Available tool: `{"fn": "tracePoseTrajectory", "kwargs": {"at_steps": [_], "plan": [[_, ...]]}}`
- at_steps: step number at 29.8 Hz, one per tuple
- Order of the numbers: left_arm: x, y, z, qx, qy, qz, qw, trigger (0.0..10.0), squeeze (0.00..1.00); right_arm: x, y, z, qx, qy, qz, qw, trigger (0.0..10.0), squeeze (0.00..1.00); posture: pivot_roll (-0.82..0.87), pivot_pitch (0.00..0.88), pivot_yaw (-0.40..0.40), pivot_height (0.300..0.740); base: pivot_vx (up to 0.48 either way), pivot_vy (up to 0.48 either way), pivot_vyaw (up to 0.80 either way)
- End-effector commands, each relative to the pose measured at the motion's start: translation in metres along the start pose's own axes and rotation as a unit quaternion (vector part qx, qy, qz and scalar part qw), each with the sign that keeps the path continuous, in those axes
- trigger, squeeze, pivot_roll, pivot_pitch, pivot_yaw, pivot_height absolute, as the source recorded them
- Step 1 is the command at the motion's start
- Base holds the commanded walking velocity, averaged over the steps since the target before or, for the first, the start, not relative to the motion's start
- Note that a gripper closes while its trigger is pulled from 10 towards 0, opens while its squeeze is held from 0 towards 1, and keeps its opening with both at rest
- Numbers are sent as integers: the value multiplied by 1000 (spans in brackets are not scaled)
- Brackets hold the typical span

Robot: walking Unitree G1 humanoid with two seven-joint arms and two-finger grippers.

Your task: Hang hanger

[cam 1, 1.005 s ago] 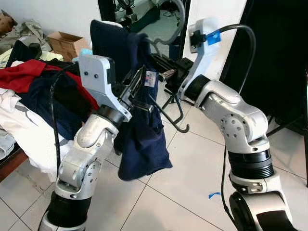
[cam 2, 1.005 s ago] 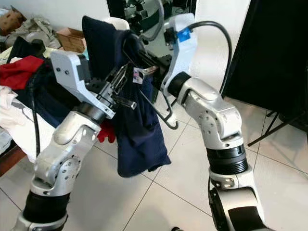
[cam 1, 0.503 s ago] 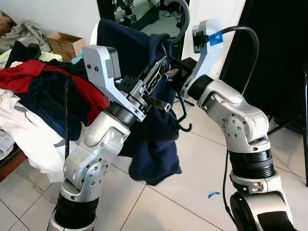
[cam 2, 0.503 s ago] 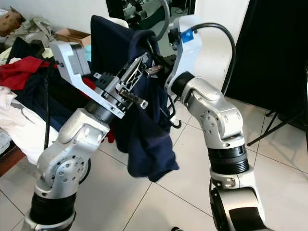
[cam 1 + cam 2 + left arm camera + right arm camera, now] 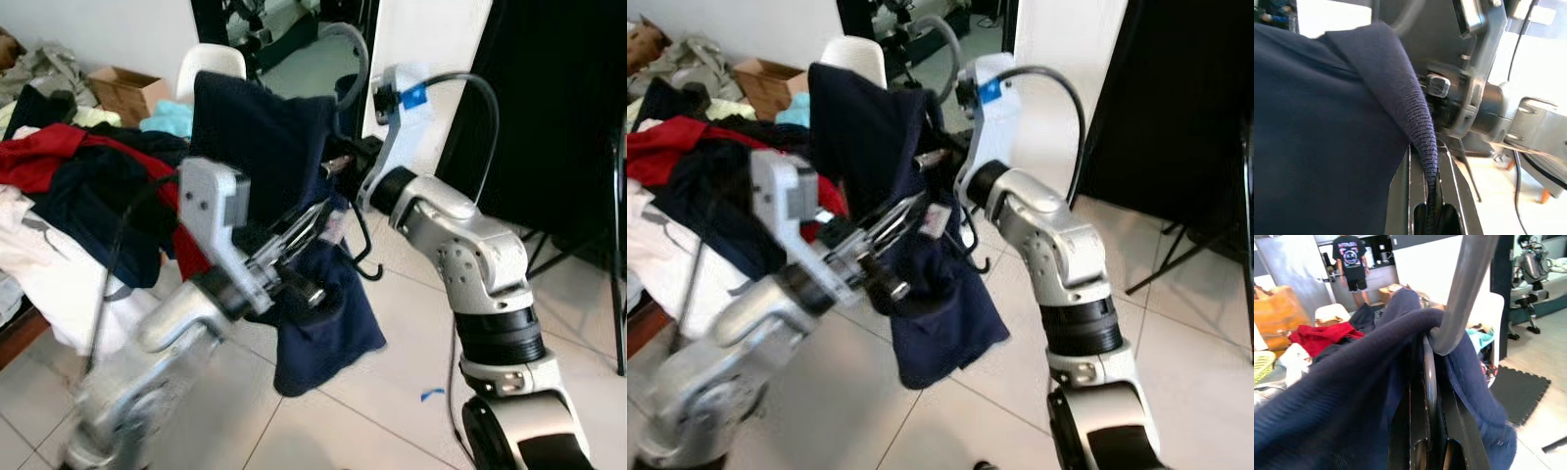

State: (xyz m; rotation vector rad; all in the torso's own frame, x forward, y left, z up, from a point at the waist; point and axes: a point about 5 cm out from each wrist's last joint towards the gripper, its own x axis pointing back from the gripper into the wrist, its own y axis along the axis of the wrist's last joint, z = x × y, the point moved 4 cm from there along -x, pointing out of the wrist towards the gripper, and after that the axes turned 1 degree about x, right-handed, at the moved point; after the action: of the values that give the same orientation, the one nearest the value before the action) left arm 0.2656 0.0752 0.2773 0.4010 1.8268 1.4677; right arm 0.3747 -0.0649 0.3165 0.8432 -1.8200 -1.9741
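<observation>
A navy garment [image 5: 265, 137] hangs in the air between my two arms. My left gripper [image 5: 321, 209] is shut on a ribbed edge of the garment [image 5: 1420, 117], fabric pinched between its fingers [image 5: 1400, 196]. Higher up, my right gripper [image 5: 335, 166] is shut at the garment's top, where the grey hanger hook [image 5: 1464, 284] rises from its fingertips [image 5: 1422, 382]. That grey hook [image 5: 351, 49] curves above the cloth. A black hook [image 5: 367, 269] dangles below the right gripper. The left arm is blurred.
A pile of red, dark and white clothes [image 5: 59, 186] lies on a table at the left. Behind it are a cardboard box [image 5: 122, 88] and a white chair [image 5: 211, 61]. A black backdrop [image 5: 549, 98] stands at the right. A person [image 5: 1349, 262] stands far off.
My left arm has swung down and back with the garment's edge still pinched, and is now blurred. The garment's lower part has swung. The right gripper stays near the top.
</observation>
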Motion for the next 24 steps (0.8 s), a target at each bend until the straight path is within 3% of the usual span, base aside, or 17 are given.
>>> {"fn": "tracePoseTrajectory", "kwargs": {"at_steps": [1, 3, 4, 5, 8, 9, 10, 11, 12, 17, 20, 22, 24], "plan": [[5, 1, -12, 8, -35, 6, 999, 0, 0, 0, 21, -7, 11, -20, -41, 999, 10000, 0, -24, 128, 18, 740, 0, 0, 0], [10, 2, -28, 25, -82, 16, 996, 0, 0, -1, 24, -11, 7, -28, -48, 998, 10000, 0, -18, 128, 14, 740, 0, 0, 0], [10, 2, -28, 25, -82, 16, 996, 0, 0, -1, 24, -11, 7, -28, -48, 998, 10000, 0, -18, 128, 14, 740, 0, 0, 0], [11, -1, -39, 31, -109, 27, 993, 1529, 0, -2, 25, -11, 7, -27, -52, 998, 10000, 0, -18, 124, 14, 740, 0, 0, 0], [11, -6, -47, 30, -126, 40, 991, 2275, 0, -2, 27, -9, 6, -22, -58, 998, 10000, 0, -18, 124, 14, 740, 0, 0, 0], [11, -9, -50, 29, -132, 49, 990, 4235, 0, -2, 29, -7, 4, -15, -63, 998, 10000, 0, -17, 122, 14, 740, 0, 0, 0], [11, -11, -48, 23, -126, 55, 990, 10000, 804, -1, 32, -5, 4, -5, -71, 997, 10000, 0, -15, 124, 15, 740, 0, 0, 0], [11, -11, -45, 19, -119, 59, 991, 10000, 804, -1, 34, -4, 4, 2, -75, 997, 10000, 0, -15, 124, 15, 740, 0, 0, 0], [13, -10, -43, 11, -123, 66, 990, 10000, 1000, 0, 36, -3, 6, 8, -80, 997, 10000, 0, -13, 124, 16, 740, 0, 0, 0], [29, -1, -40, -28, -156, 101, 982, 10000, 1000, 2, 41, -4, 11, 22, -94, 995, 10000, 0, -8, 123, 17, 740, 0, 0, 0], [29, -1, -40, -28, -156, 101, 982, 10000, 1000, 2, 41, -4, 11, 22, -94, 995, 10000, 0, -8, 123, 17, 740, 0, 0, 0], [36, 19, -20, -78, -143, 105, 981, 10000, 1000, 5, 42, -7, 22, 33, -96, 995, 10000, 0, -4, 123, 15, 740, 0, 0, 0], [38, 29, -11, -100, -131, 101, 981, 10000, 1000, 7, 42, -8, 29, 40, -95, 994, 10000, 0, -3, 123, 16, 740, 0, 0, 0]]}}
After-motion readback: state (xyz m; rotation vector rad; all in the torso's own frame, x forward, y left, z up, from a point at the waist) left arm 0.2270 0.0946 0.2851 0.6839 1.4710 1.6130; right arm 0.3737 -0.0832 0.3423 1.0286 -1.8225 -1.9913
